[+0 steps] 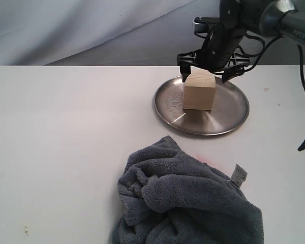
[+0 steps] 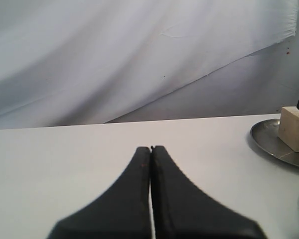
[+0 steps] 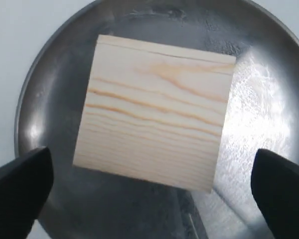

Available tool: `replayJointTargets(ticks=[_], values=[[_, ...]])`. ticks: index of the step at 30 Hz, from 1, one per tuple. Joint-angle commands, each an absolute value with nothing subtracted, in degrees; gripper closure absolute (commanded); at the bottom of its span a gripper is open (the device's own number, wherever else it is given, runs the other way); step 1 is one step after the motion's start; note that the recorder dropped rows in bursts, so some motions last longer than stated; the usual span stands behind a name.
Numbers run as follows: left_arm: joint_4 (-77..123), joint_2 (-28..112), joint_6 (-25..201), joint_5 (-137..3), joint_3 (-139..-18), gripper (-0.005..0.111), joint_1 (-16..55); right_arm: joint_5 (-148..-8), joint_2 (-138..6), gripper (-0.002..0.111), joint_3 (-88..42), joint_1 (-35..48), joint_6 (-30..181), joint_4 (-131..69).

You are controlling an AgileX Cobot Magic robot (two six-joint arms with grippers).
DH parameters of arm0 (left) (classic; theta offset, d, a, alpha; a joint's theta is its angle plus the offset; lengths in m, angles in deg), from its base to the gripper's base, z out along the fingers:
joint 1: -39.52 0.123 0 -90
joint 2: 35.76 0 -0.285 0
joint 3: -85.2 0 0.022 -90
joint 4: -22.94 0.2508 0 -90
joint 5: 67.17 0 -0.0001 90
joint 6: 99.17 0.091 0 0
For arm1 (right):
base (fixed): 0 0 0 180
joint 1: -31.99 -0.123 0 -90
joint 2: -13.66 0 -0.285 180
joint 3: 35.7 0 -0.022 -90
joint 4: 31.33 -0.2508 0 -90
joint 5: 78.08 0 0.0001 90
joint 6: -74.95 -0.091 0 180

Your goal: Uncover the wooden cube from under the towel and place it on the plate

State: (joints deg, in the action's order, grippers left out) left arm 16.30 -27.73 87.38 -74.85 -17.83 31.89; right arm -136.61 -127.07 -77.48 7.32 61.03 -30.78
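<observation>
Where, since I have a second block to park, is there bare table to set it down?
The broad white table stretch left of the round silver metal plate and the crumpled blue-grey fleece towel is bare. A narrower strip lies between plate and towel. It is crowded at the plate: the pale wooden cube sits there under the open right gripper.

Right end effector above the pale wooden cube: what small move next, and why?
Probably lower the right end effector and close it on the cube: its jaws are open and the pale wooden cube still sits flat on the round silver metal plate.

Right end effector (image 1: 204, 79) spread, left one (image 2: 151, 148) closed
</observation>
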Motion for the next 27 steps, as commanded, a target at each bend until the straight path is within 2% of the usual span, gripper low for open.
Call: replayJointTargets(ticks=[1,8,11,15,24,27], values=[[16.2,-28.0,87.2,-74.7,-17.6,0.107,31.6,-143.4,-124.0,0.013,-77.9,7.4,61.5,-31.3],[16.2,-28.0,87.2,-74.7,-17.6,0.107,31.6,-148.0,-118.4,0.041,-76.1,3.1,61.6,-29.0],[16.2,-28.0,87.2,-74.7,-17.6,0.107,31.6,-148.0,-112.8,0.053,-68.8,-0.7,61.0,-23.9],[16.2,-28.0,87.2,-74.7,-17.6,0.107,31.6,-146.7,-105.7,0.054,-57.6,-2.3,59.4,-23.2],[16.2,-28.0,87.2,-74.7,-17.6,0.107,31.6,-131.3,-85.0,0.058,-28.8,-2.7,57.6,-24.9],[16.2,-28.0,87.2,-74.7,-17.6,0.107,31.6,-124.0,-76.3,0.066,-19.4,-2.7,57.5,-27.6]])
